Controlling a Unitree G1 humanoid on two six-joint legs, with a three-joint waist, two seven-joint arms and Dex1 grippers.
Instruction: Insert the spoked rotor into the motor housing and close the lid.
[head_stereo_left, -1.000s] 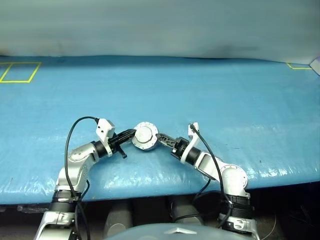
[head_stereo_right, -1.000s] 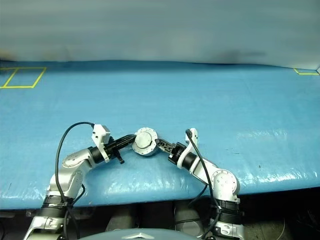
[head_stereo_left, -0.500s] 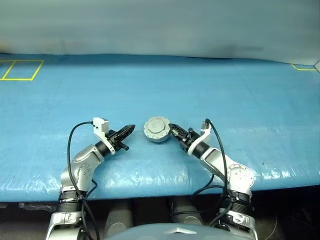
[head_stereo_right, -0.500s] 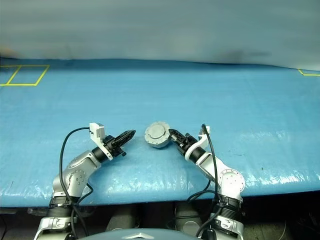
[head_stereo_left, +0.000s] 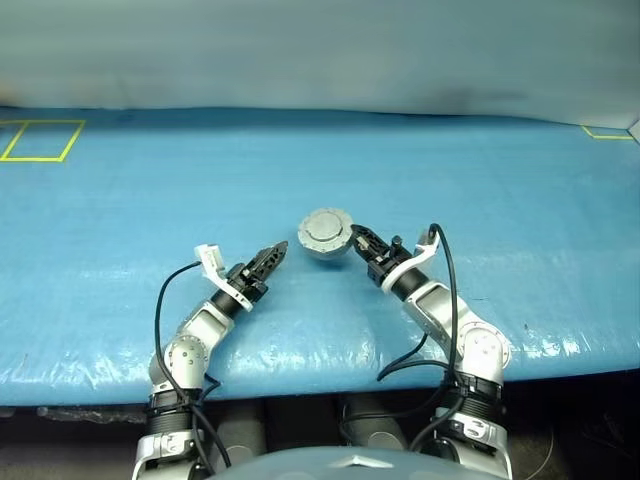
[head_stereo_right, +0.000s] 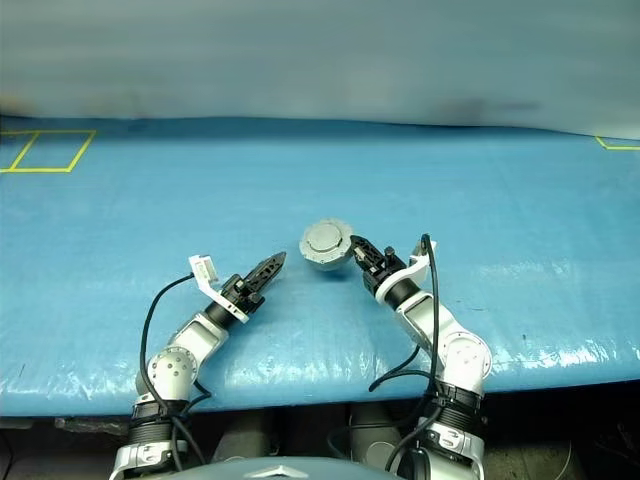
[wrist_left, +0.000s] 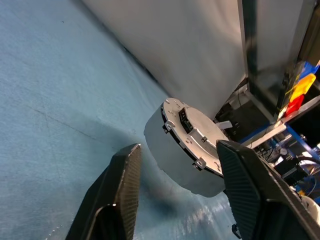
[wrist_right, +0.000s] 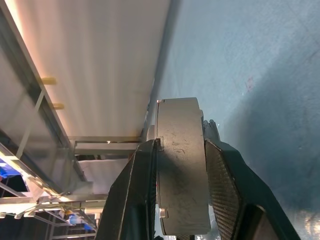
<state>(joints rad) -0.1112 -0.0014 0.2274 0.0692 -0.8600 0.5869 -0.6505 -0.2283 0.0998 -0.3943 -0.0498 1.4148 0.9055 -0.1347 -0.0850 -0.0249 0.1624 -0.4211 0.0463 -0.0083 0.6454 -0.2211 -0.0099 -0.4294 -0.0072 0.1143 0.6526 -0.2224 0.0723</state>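
Note:
The motor housing (head_stereo_left: 326, 233) is a round grey puck held just above the blue table, one flat grey face turned up. My right gripper (head_stereo_left: 354, 238) is shut on its rim from the right. In the right wrist view the puck (wrist_right: 180, 165) sits edge-on between both fingers (wrist_right: 142, 195). My left gripper (head_stereo_left: 277, 253) is open and points at the puck from the left, a short gap away. In the left wrist view the housing (wrist_left: 172, 155) shows beyond the spread fingers (wrist_left: 117, 195). The spoked rotor is hidden. I cannot tell the lid apart from the puck.
A blue tarp covers the table (head_stereo_left: 320, 150). Yellow tape marks lie at the far left (head_stereo_left: 40, 140) and the far right corner (head_stereo_left: 605, 132). The table's front edge (head_stereo_left: 320, 372) runs just behind both arms.
The left gripper has come off the housing, rolled and opened. The right gripper has carried the housing up and to the right.

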